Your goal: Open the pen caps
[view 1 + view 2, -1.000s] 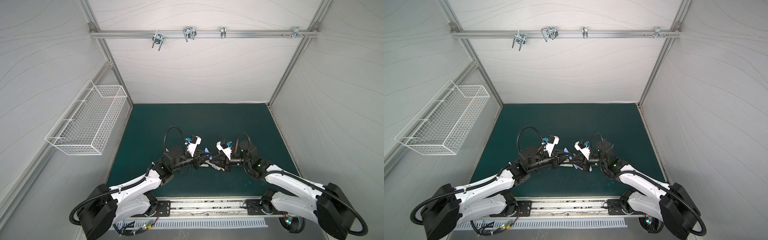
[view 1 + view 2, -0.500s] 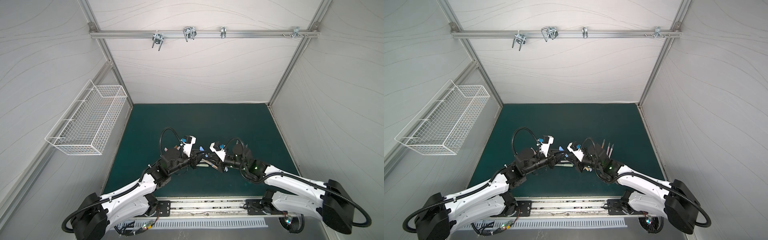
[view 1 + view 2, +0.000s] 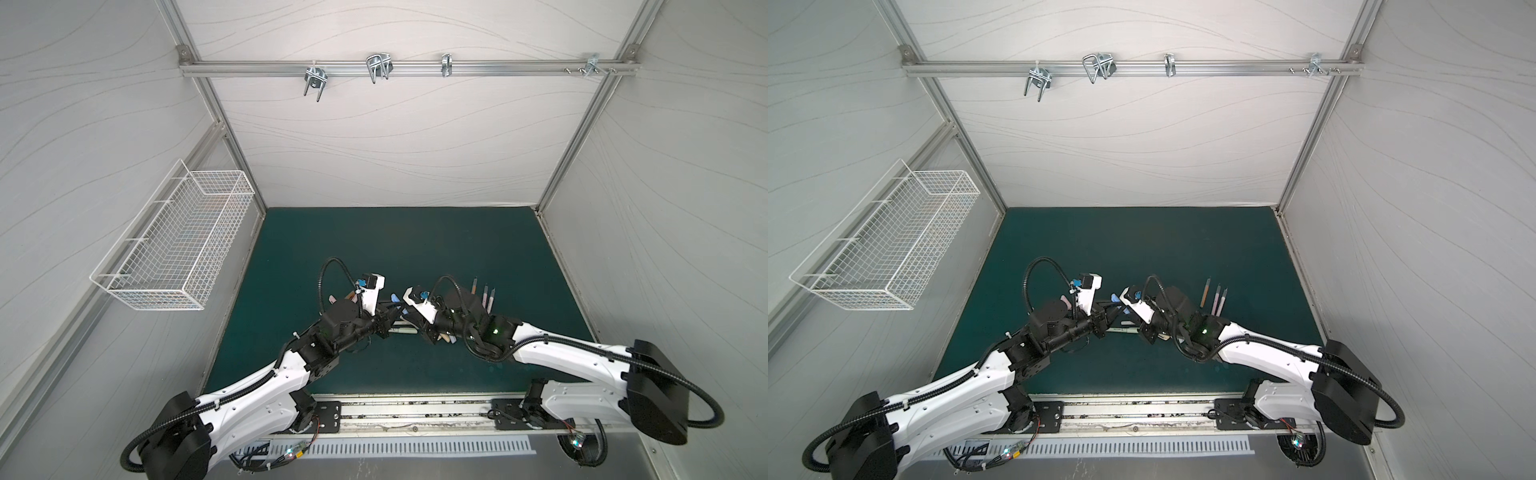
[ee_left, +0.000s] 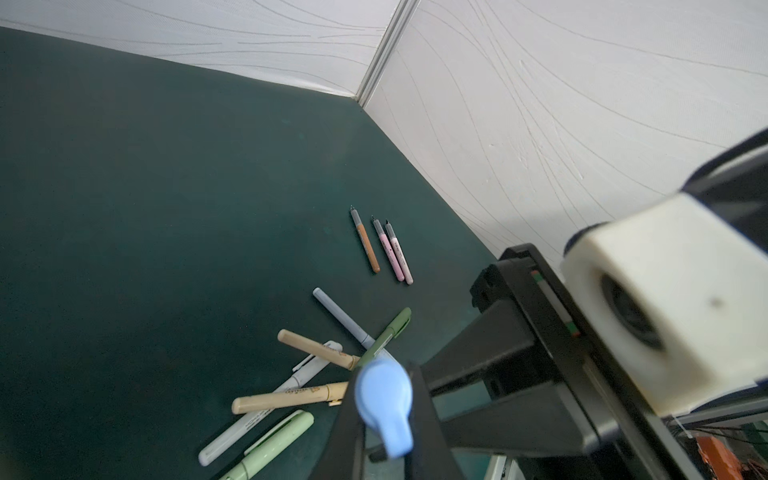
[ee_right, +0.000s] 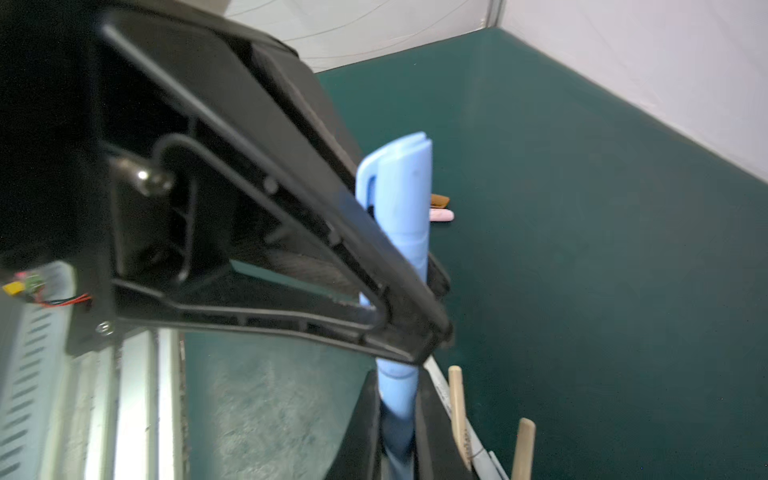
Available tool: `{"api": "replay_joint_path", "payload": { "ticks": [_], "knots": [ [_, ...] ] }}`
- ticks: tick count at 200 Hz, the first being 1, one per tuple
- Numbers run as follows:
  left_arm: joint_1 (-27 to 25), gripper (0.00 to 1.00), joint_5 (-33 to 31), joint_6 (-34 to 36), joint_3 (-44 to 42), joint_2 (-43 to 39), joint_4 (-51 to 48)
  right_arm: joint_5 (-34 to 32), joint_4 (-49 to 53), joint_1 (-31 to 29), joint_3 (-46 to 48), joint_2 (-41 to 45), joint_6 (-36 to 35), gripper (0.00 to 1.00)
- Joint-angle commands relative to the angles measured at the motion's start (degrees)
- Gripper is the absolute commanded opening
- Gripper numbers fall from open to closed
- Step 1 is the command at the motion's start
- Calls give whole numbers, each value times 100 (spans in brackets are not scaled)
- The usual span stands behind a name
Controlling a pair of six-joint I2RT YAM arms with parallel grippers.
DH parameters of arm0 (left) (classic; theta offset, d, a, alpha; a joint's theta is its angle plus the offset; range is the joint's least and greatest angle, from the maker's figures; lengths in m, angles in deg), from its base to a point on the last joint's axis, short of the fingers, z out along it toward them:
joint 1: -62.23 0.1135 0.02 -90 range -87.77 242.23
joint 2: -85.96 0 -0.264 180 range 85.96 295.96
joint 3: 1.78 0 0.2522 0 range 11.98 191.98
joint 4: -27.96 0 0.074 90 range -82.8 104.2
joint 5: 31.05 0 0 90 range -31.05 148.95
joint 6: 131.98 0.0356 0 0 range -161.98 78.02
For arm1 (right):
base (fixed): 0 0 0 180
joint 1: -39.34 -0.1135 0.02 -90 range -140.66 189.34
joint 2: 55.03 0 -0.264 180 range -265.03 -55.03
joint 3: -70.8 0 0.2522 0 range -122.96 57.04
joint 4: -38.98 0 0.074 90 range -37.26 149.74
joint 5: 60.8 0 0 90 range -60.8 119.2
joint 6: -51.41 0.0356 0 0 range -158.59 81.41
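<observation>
Left gripper (image 4: 386, 411): clenching the blue cap (image 5: 399, 187) — seemingly readying the pull.
Right gripper (image 5: 399, 432): clamping the pen (image 5: 397, 399), bracing it.

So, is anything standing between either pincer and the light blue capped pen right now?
Nothing visible. The left pincer and the right pincer are both shut directly on the light blue plastic pen, held up off the dark green mat.

Light is bright and even, edges bow, near wrist foregrounds blur.
</observation>
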Motion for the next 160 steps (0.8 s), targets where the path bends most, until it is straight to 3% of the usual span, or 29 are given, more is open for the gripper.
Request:
{"api": "replay_joint_path", "payload": {
  "ticks": [1,47,80,97,140,160],
  "knots": [
    [195,0,-675,283,67,-135,329,2113,821,132,-64,-169,-46,0],
    [239,0,-712,320,-107,-439,405,3467,308,903,284,124,459,0],
    [383,0,-717,178,-128,-403,421,3258,346,971,328,213,487,0],
    [482,0,-647,117,-110,-293,420,2402,610,739,264,234,288,0],
    [793,0,-512,-272,-64,-94,382,-1008,863,-336,192,362,-215,0],
    [910,0,-519,-452,-52,5,362,-1479,848,-408,195,351,-200,0]
  ]
}}
